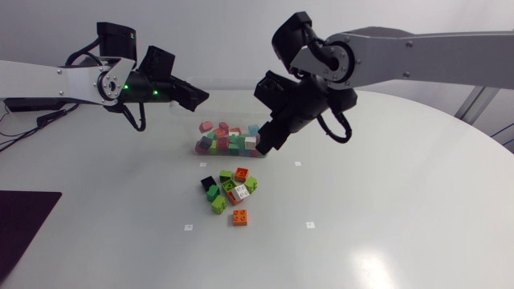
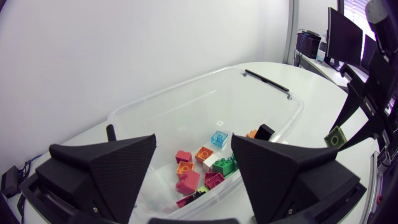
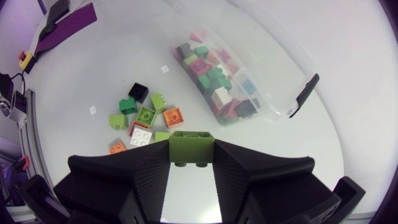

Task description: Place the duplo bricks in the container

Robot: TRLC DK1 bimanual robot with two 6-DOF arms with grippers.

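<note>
Right tool (image 3: 191,155): clamped on a lime green brick (image 3: 191,142), one finger on each flank. Hangs above the worktop (image 1: 385,209), just beside the container (image 2: 174,91), at the end that carries the black clip (image 3: 305,93).

Key relation: container ahead of the right tool and off to one side, not under it. Long axis oblique to the line of the fingers, running away from the tool. Judged: needs a short carry forward, past the rim, before letting go. A release from here would likely land the brick on the rim or on the worktop.

Left tool (image 2: 193,146): fingers apart, nothing between them. Poised over the container, looking down into it. Stored bricks (image 2: 205,168) bunched in the part just below and ahead of this tool. The rest of the floor is bare as far as the clip end.

Loose bricks (image 1: 229,193): small heap on the worktop near the container. Ahead of the right tool, on the other side from the container. Mostly green and orange, with one black and one white.

Nearer arm, judged: right, both to the drop and to the heap. Left well placed only above the container.
</note>
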